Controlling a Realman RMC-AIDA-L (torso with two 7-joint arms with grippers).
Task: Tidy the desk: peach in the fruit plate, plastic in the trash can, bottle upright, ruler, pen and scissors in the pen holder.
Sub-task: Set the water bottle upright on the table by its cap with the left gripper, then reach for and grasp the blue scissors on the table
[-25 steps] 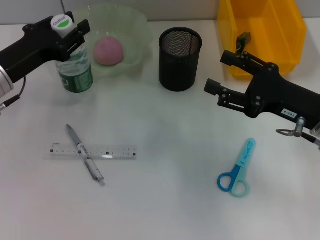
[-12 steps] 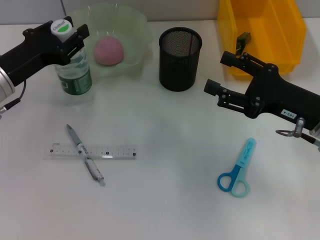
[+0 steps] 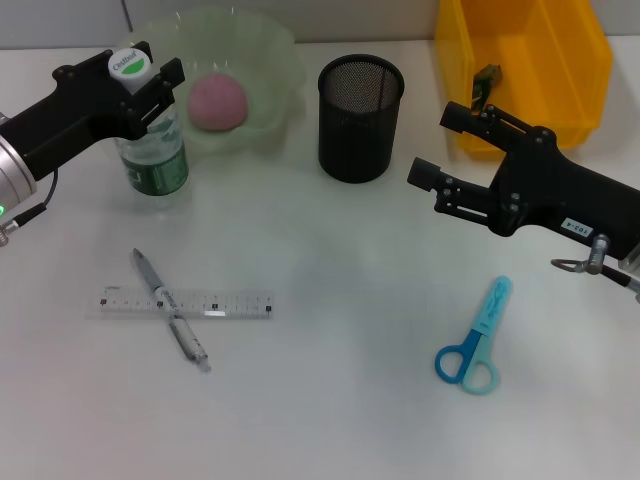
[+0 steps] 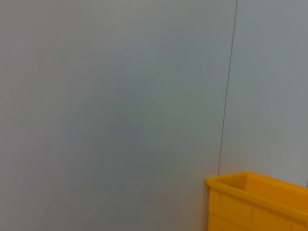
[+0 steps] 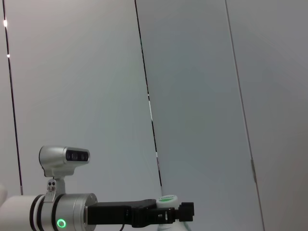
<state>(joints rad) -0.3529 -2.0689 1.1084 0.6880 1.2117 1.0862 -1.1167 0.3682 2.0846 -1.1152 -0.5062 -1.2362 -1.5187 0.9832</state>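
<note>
The green-labelled bottle (image 3: pixel 152 150) stands upright on the desk beside the fruit plate (image 3: pixel 270 60). My left gripper (image 3: pixel 146 82) is shut on the bottle's neck, just under the white cap (image 5: pixel 167 198). The pink peach (image 3: pixel 217 102) lies in the pale green fruit plate. A clear ruler (image 3: pixel 230 304) lies at front left with a grey pen (image 3: pixel 150 277) crossed over it. Blue scissors (image 3: pixel 478 337) lie at front right. My right gripper (image 3: pixel 436 144) hovers open and empty between the black mesh pen holder (image 3: pixel 360 118) and the yellow trash can (image 3: pixel 525 60). A small dark piece (image 3: pixel 487 78) lies inside the can.
The yellow trash can (image 4: pixel 260 202) stands at the back right edge of the white desk. The right arm's black body stretches over the desk behind the scissors. Pale wall panels fill both wrist views.
My left gripper and the bottle have moved slightly down. The right arm has stayed still.
</note>
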